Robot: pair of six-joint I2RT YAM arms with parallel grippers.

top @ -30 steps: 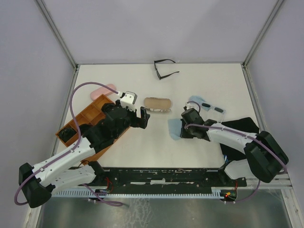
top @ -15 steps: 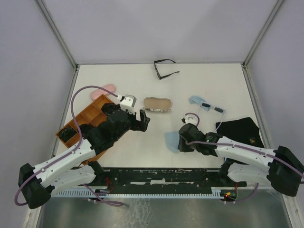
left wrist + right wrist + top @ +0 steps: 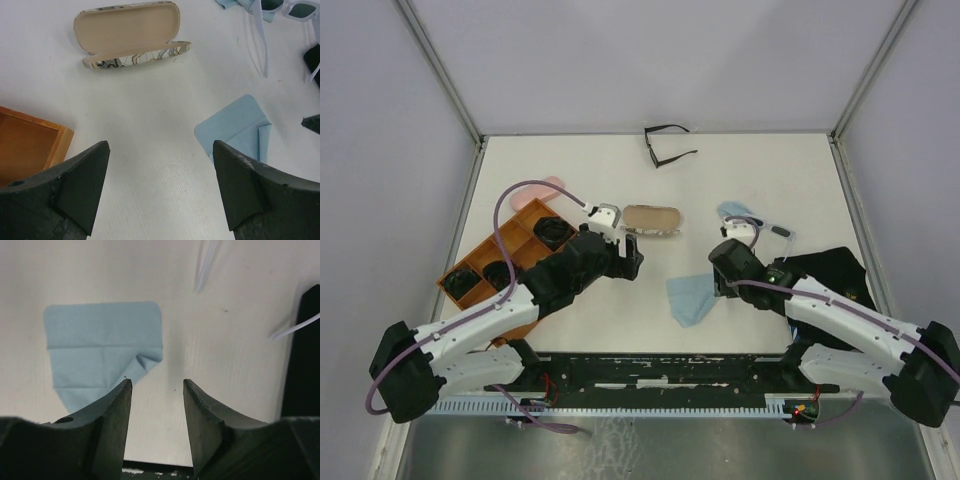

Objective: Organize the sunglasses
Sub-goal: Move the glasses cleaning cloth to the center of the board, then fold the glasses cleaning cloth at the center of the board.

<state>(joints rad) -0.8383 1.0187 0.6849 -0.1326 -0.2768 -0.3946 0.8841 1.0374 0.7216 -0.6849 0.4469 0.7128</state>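
Observation:
A thin black-framed pair of sunglasses (image 3: 665, 148) lies at the far edge. A white-framed dark-lensed pair (image 3: 763, 222) (image 3: 280, 7) lies at the right, partly hidden by my right arm; its white arms (image 3: 205, 265) show in the right wrist view. Dark things (image 3: 556, 230) sit in the orange tray (image 3: 525, 215). My left gripper (image 3: 635, 262) (image 3: 160, 145) hangs open over bare table, near the open patterned case (image 3: 652, 220) (image 3: 130, 32). My right gripper (image 3: 728, 275) (image 3: 156, 382) is open and holds nothing, just right of the light-blue cloth (image 3: 692, 298) (image 3: 102, 347).
A pink case (image 3: 548, 185) lies behind the tray. A black cloth (image 3: 830, 270) (image 3: 305, 350) lies at the right under my right arm. The tray's corner (image 3: 25, 142) is at the left of the left wrist view.
My right gripper has opened and let go of the light-blue cloth after dragging it nearer, then drawn back to the right. My left gripper has come lower, near the open case.

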